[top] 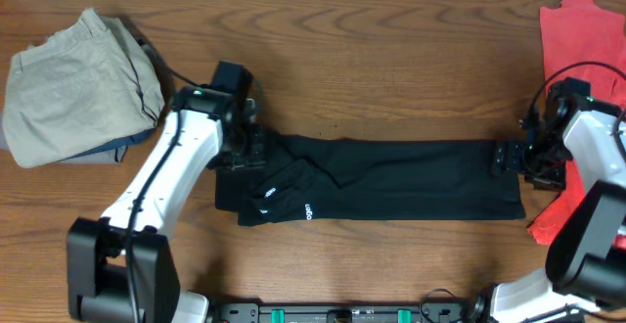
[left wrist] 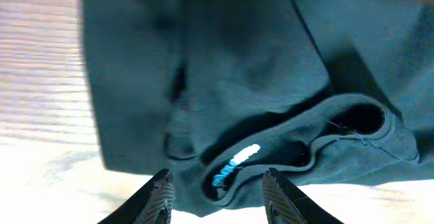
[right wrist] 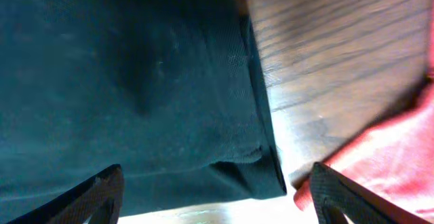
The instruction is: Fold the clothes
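Black shirt: folded into a long, flat band that lies left to right across the middle of the table.
Logo marks: small and white, face up near the band's left end.
Left gripper: low over the shirt's left end. The fingers stand apart and unclenched, and a curled hem with one logo mark lies under the gap. Nothing is pinched.
Right gripper: at the shirt's right end, fingers spread wide and grasping nothing. The shirt's corner lies flat on the wood below them.
Khaki trousers: a folded heap at the far left of the table, well apart from the shirt, with a darker cloth edge showing beneath.
Coral-red garment: along the table's right edge, running under the right arm, near the shirt's right end but not touching it.
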You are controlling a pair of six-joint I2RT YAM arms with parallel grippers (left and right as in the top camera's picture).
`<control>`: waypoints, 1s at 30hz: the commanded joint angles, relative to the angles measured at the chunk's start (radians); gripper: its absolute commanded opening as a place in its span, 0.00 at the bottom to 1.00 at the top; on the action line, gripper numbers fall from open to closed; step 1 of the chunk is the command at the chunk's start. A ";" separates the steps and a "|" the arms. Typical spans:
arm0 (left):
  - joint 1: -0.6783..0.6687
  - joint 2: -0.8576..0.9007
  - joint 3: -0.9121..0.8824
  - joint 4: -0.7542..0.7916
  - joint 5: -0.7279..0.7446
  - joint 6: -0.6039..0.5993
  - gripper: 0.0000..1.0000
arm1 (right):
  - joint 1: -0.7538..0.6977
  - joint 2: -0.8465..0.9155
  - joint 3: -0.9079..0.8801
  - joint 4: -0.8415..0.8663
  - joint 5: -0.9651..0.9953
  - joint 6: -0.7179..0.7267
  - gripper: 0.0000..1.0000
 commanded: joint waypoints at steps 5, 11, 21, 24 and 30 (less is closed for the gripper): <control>0.081 -0.093 -0.003 -0.030 -0.013 -0.014 0.45 | -0.020 0.132 -0.001 0.035 -0.048 -0.079 0.84; 0.089 -0.098 -0.003 -0.048 -0.014 -0.014 0.45 | -0.020 0.234 -0.001 0.044 -0.048 -0.111 0.59; 0.089 -0.098 -0.003 -0.048 -0.014 -0.014 0.45 | -0.023 0.247 0.077 -0.002 0.023 -0.017 0.01; 0.089 -0.098 -0.003 -0.048 -0.014 -0.014 0.45 | -0.030 0.247 0.180 -0.091 0.105 0.041 0.01; 0.089 -0.098 -0.003 -0.047 -0.014 -0.014 0.45 | -0.011 0.241 0.380 -0.239 0.006 0.024 0.01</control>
